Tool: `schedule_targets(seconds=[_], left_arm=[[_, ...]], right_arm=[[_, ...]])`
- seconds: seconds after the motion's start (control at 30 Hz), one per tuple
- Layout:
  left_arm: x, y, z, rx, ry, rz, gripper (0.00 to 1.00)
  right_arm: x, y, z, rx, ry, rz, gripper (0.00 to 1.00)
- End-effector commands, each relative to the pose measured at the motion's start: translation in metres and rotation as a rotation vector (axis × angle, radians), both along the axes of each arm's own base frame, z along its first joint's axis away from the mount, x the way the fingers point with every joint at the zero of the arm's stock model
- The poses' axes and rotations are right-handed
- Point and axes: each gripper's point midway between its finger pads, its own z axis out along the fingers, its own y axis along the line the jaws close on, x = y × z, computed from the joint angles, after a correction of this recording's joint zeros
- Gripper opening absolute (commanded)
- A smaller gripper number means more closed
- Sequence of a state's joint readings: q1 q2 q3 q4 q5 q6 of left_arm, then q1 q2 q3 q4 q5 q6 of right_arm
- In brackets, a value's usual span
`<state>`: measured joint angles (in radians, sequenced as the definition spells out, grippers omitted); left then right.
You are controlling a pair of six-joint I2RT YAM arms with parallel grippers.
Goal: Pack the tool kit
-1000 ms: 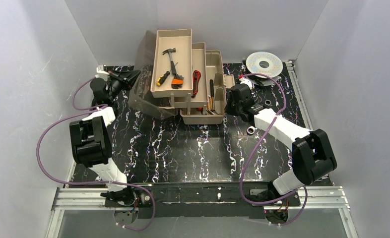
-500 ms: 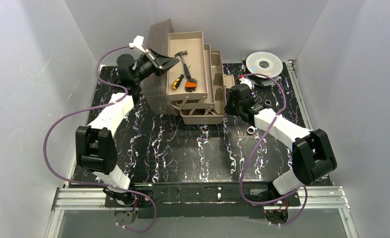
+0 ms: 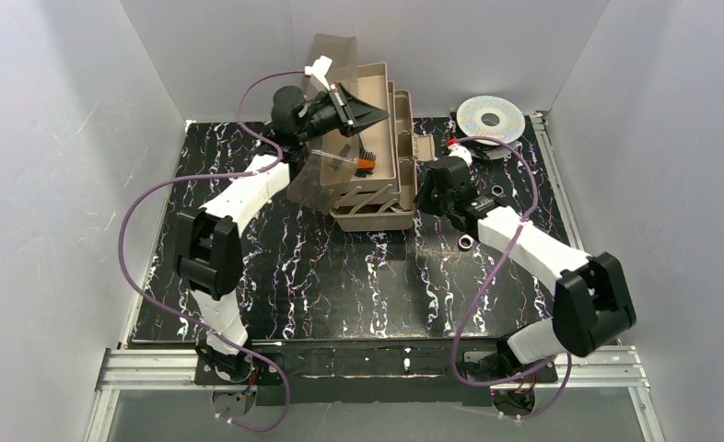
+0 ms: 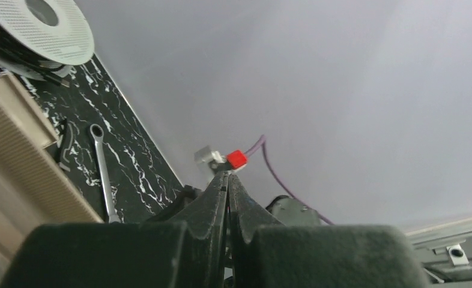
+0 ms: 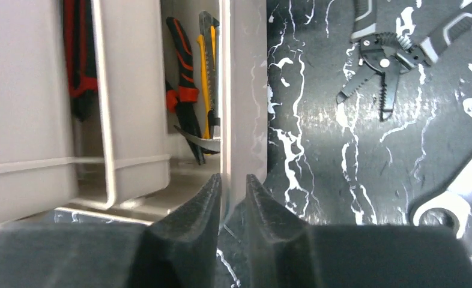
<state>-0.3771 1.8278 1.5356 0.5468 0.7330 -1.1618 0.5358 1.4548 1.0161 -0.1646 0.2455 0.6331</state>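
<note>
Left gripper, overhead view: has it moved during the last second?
Yes. The left gripper swung rightward to above the large beige plastic toolbox, nearer the fixed round silver spool.

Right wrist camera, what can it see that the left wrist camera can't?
Only the right wrist view shows tools with orange, yellow and black handles inside the toolbox, and wire strippers lying on the table. Only the left wrist view shows the round silver spool, a small red block and the grey wall. Both show the beige toolbox, the black marbled table and a wrench, maybe not the same one.
</note>
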Motion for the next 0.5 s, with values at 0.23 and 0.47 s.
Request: schedule_targets(seconds=[0.23, 0.47], left_arm=[[-0.005, -0.097, -0.071, 0.07, 0.133, -0.158, 0.0], [-0.052, -0.129, -0.013, 0.135, -0.012, -0.282, 0.03]], right_arm=[[-0.024, -0.069, 0.082, 0.048, -0.185, -0.217, 0.59], [-0.025, -0.087, 0.09, 0.071, -0.208, -0.262, 0.63]])
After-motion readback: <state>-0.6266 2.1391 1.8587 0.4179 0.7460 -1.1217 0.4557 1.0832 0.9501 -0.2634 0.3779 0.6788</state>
